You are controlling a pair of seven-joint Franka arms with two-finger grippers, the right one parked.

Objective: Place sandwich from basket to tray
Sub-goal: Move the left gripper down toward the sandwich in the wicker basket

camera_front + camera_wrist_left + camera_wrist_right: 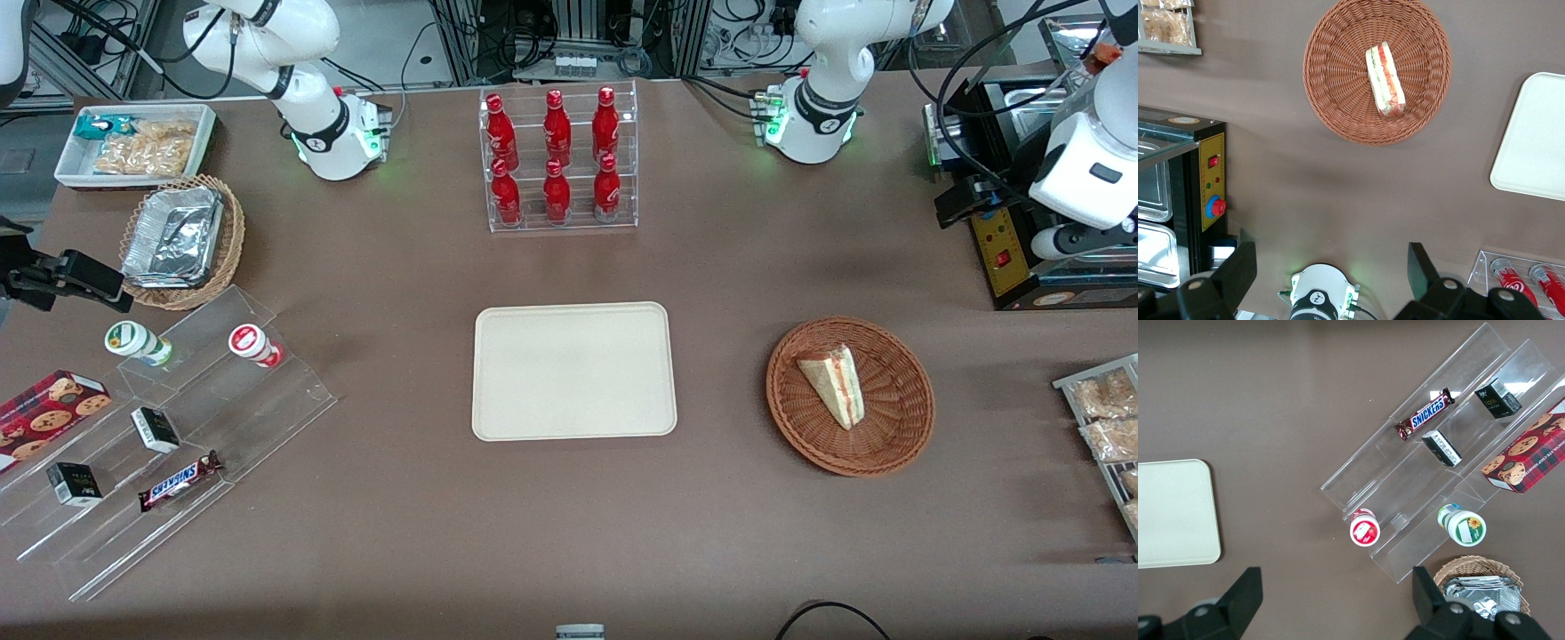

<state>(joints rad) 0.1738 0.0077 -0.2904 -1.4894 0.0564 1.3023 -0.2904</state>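
The sandwich (833, 384) (1385, 79), a pale wedge with red and green filling, lies in the round reddish-brown wicker basket (889, 444) (1338, 100). The cream tray (573, 371) (1538, 140) lies flat and bare at mid-table, beside the basket toward the parked arm's end. My gripper (1331, 270) hangs high over the working arm's end of the table, well apart from the basket. It is open, with its black fingers (1426, 270) spread wide and nothing between them. Its white hand (1089, 169) shows above the black appliance.
A black appliance (1013, 240) (1205, 180) stands near the working arm's base. A clear rack of red bottles (558, 160) is farther from the camera than the tray. Acrylic steps with snacks (169, 427), a tan basket of foil trays (182, 240) and a white bin (133, 142) sit toward the parked arm's end.
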